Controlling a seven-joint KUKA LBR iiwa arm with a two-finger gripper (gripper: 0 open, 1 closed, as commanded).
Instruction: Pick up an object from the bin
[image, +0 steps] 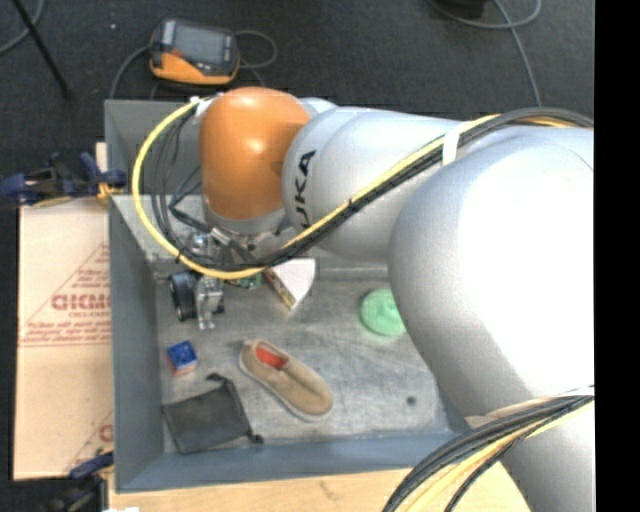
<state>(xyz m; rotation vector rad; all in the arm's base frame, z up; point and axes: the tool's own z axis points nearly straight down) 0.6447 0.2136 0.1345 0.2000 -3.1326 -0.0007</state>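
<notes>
At the front of the bin (135, 330) a flat black pouch (207, 418) is seen in the left corner, with a tan slipper with a red lining (287, 378) lying beside it toward the middle. A small blue cube (181, 357) is found just behind the pouch, and the gripper (196, 310) is held low just beyond it by the left wall. Whether the gripper is open or closed cannot be told, and nothing is seen in its hold; farther back, a white card (293, 279) and a green round lump (381, 312) are seen.

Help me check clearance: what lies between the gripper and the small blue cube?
Nothing. The camera view shows only bare grey bin floor between the gripper and the blue cube.
</notes>
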